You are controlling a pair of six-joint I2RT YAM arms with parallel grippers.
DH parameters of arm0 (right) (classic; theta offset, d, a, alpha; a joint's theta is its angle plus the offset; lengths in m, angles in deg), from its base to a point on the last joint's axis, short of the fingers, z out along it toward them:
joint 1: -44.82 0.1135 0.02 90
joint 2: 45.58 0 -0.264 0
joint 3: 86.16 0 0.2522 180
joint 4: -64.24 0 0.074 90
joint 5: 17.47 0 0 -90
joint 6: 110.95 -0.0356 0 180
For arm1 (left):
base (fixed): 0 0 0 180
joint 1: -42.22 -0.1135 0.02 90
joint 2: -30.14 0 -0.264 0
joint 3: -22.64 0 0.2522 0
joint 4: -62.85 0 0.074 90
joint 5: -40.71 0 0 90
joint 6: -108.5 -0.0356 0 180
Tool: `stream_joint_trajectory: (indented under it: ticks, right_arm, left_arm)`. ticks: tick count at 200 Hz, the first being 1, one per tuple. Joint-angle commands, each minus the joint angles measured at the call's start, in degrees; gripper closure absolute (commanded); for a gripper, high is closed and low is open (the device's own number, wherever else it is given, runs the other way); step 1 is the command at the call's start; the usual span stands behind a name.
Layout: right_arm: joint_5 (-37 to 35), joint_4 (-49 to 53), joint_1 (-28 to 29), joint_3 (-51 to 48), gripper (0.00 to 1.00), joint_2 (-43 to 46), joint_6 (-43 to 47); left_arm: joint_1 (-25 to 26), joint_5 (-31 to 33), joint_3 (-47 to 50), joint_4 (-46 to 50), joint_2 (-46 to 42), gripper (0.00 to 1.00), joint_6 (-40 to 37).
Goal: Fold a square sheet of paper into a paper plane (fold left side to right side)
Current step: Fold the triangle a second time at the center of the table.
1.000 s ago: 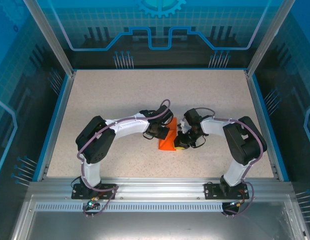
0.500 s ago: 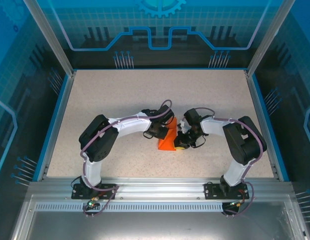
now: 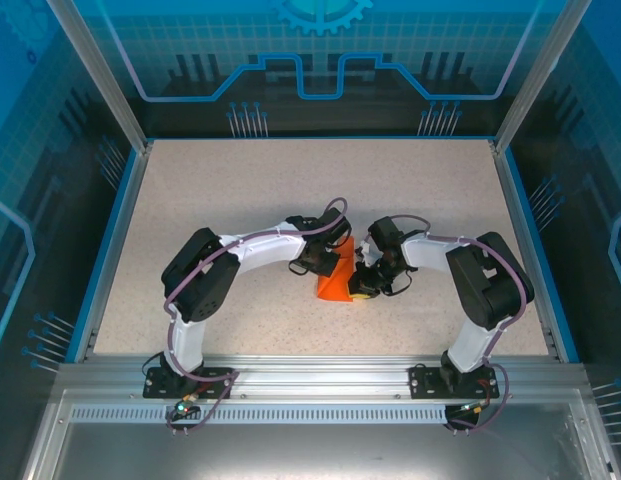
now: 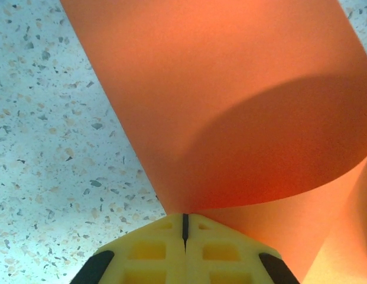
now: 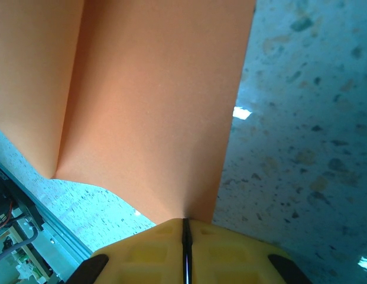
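Paper mid-fold: thin bright orange square sheet (image 3: 335,284) arches at frame centre; left gripper (image 4: 184,219) and right gripper (image 5: 184,225) each clamp one edge. Next, we judge, edges must align before we press flat.

speckled table (image 3: 240,200), blue-edged, bent orange sheet of paper (image 3: 336,283) at centre

The left pincer's (image 4: 184,223) arm has swung its elbow (image 3: 203,278) rightward.
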Motion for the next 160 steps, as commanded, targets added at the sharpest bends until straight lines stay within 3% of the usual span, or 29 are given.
stream_joint_trajectory:
  ticks: [1, 160]
  right_arm:
    - [-3.4, 3.1, 1.3, -0.2, 0.9, -2.1, 0.7]
    - [-2.2, 2.2, 1.4, -0.1, 0.88, 0.4, 0.8]
  left_arm:
    - [-0.4, 1.1, -1.4, 1.9, 1.2, 1.0, -1.4]
    - [-0.3, 0.8, -1.0, 1.0, 3.4, 1.0, -0.8]
